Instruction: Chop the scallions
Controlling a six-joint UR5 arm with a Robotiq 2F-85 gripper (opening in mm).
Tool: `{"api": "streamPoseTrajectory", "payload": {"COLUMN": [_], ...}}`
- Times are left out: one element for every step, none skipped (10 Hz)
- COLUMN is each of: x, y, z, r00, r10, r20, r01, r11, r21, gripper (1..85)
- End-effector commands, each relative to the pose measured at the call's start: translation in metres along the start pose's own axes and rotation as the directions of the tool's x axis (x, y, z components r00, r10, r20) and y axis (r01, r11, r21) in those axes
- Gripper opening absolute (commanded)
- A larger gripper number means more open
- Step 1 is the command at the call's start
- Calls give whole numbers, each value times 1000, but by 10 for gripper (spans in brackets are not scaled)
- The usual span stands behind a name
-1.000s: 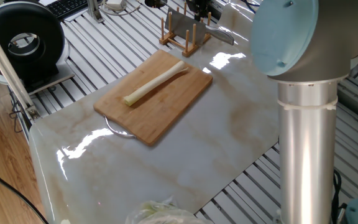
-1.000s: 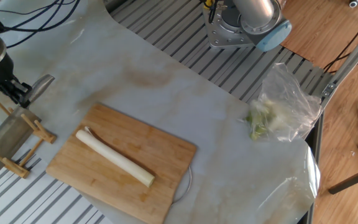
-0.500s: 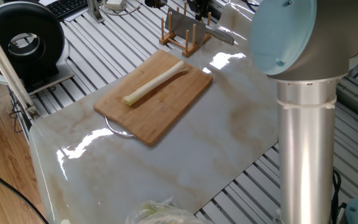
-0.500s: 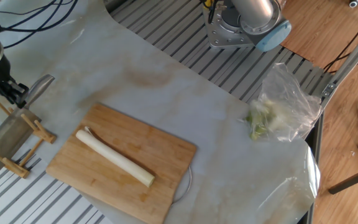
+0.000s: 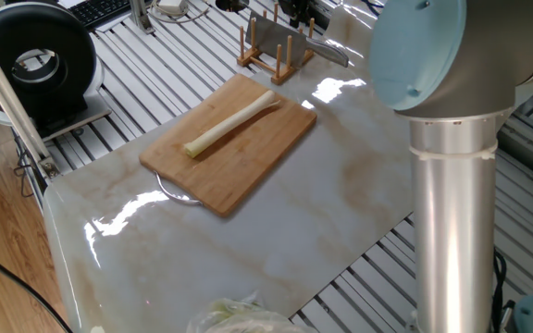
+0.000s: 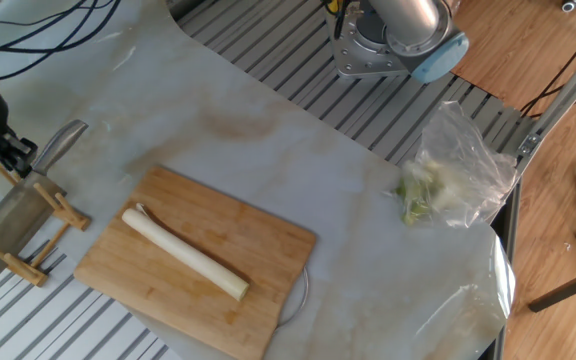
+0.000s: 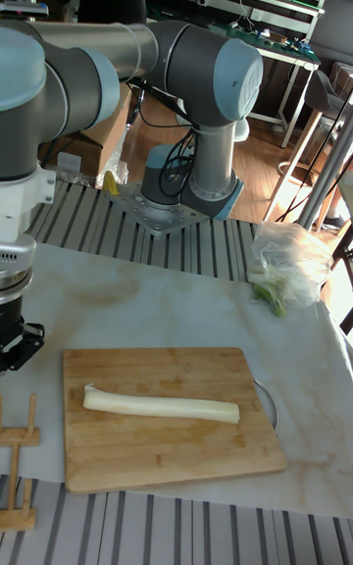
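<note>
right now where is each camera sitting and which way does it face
One fixed view: behind the arm column, looking across the cutting board to the knife rack.
The other fixed view: high on the rack side, facing the robot base; end effector at left edge.
Tall fixed view: low, facing the base.
All share the scallion.

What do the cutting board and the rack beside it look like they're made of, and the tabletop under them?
Cutting board: apparently bamboo or light wood, matte, with visible grain strips. Rack: pale wooden dowels on a base, holding a grey, seemingly metal cleaver. Tabletop: glossy marble-patterned sheet, likely laminate or stone; sharp glare patches show the polish.
</note>
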State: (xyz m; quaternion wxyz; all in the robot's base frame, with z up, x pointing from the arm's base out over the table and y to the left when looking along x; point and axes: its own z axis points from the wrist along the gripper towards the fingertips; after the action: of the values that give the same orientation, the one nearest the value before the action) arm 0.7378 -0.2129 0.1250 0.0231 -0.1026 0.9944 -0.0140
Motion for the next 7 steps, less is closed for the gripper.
{"api": "streamPoseTrajectory", "payload": {"x": [-11,-13,-13,-13,-14,-15,-10], "y": [-2,-2,-3,-5,-7,-4,5], "z": [5,5,4,5,6,4,-4], "r00": [1000,1000,1000,1000,1000,1000,1000], "r10": [-3,-3,-3,-6,-9,-7,6], "r20": [16,16,14,13,16,18,10], "r01": [3,3,3,6,9,7,-6], "r11": [1000,1000,1000,1000,1000,1000,1000], "r21": [-5,-2,0,3,1,-6,-29], "gripper": [280,280,280,280,280,280,283]}}
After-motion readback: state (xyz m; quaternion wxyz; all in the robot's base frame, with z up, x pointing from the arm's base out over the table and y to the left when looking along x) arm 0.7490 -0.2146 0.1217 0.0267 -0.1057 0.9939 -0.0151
